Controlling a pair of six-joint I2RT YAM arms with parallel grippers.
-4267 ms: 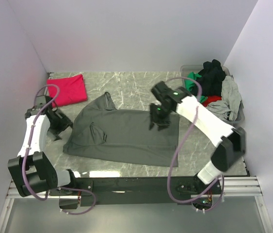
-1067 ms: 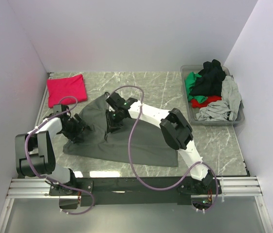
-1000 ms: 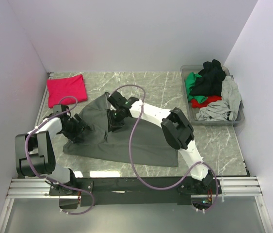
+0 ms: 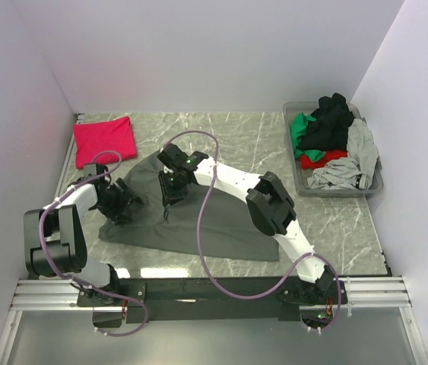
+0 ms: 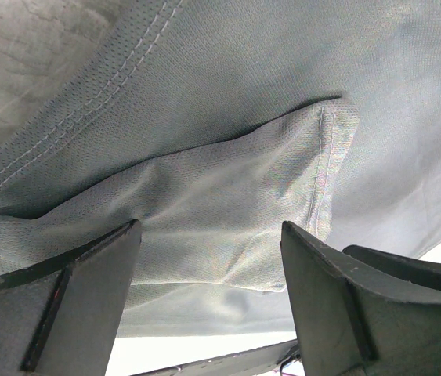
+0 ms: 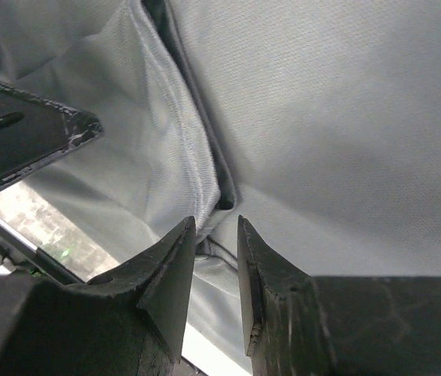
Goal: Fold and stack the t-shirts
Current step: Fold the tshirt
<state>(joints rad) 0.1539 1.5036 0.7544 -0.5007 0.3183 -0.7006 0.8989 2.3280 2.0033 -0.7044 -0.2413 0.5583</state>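
One grey t-shirt (image 4: 221, 220) under left gripper (image 5: 208, 225), spread apart, and right gripper (image 6: 215, 221), hold unclear.

The right gripper (image 4: 170, 188) has swung from the right side of the grey shirt (image 4: 221, 220) across to its left part, and in the last second eased a little further left. The left gripper (image 4: 122, 204) has come in from beside the shirt onto its left edge
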